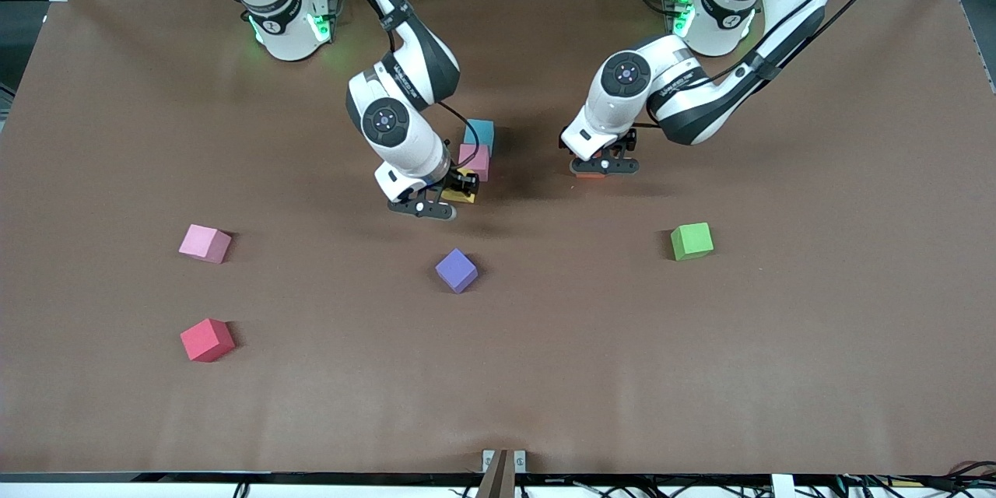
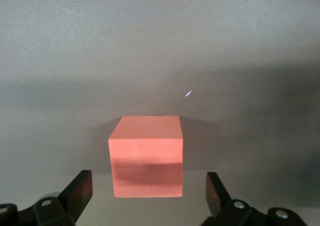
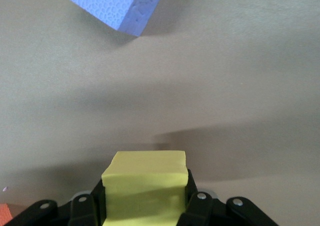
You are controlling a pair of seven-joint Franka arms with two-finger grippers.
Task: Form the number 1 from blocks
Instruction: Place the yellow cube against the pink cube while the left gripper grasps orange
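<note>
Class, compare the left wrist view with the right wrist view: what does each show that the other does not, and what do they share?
Only the left wrist view: the left gripper open, fingers apart on either side of the orange block, which sits on the table. Only the right wrist view: the right gripper shut on the yellow block, and a corner of the purple block. Both: the brown table.

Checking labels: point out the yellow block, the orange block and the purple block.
yellow block [image 3: 145,186], right wrist view, front face.
orange block [image 2: 146,163], left wrist view, front face.
purple block [image 1: 456,270], front view, top face.
</note>
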